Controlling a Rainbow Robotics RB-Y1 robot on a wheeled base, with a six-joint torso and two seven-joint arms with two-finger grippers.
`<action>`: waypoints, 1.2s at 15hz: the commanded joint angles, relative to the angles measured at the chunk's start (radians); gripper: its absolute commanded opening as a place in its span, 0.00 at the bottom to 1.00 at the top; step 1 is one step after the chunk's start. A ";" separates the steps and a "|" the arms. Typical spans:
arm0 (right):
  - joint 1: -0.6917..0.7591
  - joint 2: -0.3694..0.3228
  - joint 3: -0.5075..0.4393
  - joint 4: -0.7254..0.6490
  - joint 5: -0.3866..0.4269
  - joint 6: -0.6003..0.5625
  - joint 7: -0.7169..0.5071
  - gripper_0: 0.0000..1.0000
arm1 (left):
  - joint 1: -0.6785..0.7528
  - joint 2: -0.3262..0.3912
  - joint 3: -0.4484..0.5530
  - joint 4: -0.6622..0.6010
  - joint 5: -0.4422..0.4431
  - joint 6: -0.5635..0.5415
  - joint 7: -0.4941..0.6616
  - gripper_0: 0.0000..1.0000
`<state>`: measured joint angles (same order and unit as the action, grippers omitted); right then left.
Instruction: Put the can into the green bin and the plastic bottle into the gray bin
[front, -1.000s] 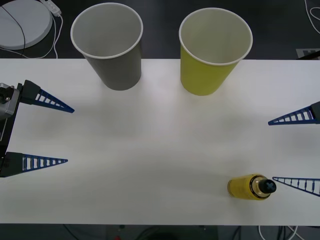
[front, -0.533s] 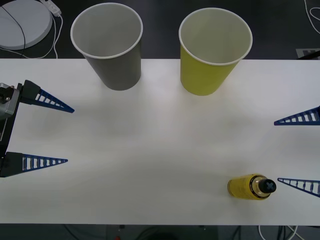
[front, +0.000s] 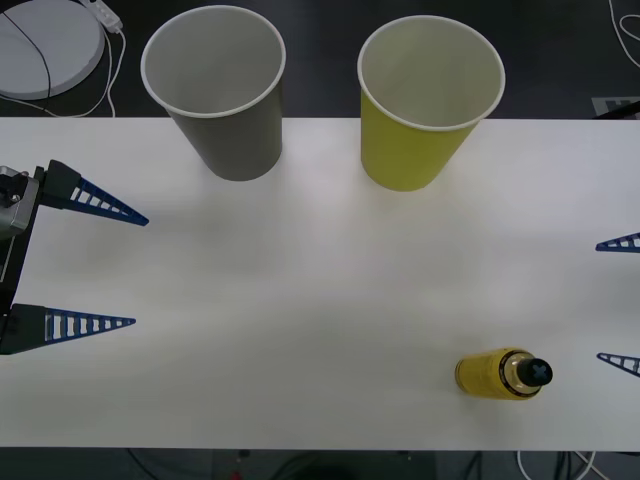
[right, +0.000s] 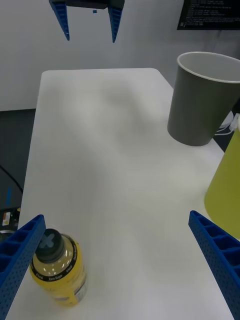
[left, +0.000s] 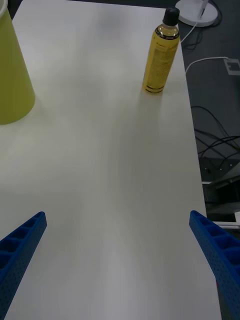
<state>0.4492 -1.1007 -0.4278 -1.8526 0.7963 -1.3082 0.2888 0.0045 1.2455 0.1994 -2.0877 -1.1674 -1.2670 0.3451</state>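
Front view, plastic bottle (front: 498, 374) upright nr table (front: 320, 290) edge (front-right), mid-table bare

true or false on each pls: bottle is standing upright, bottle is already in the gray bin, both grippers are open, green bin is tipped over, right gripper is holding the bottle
1. The plastic bottle stands upright on the table: true.
2. The bottle is in the gray bin: false, it stands on the table near the right gripper.
3. Both grippers are open: true, the left gripper and the right one have their jaws spread.
4. The green bin is tipped over: false, it stands upright beside the gray bin.
5. The right gripper holds the bottle: false, it holds nothing.
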 joint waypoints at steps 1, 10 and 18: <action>-0.006 0.001 -0.014 0.099 0.000 -0.085 0.032 1.00 | 0.000 0.000 0.000 0.000 0.000 0.000 0.000 1.00; -0.041 0.001 0.047 0.432 0.000 -0.206 0.273 1.00 | 0.000 0.000 0.000 0.000 0.000 0.000 0.000 1.00; -0.121 0.042 0.187 0.678 0.003 -0.255 0.394 1.00 | 0.000 0.000 0.000 0.000 0.000 0.000 0.000 1.00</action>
<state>0.3321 -1.0680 -0.2435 -1.1856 0.7966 -1.5621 0.6755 0.0046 1.2456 0.1994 -2.0877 -1.1674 -1.2670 0.3451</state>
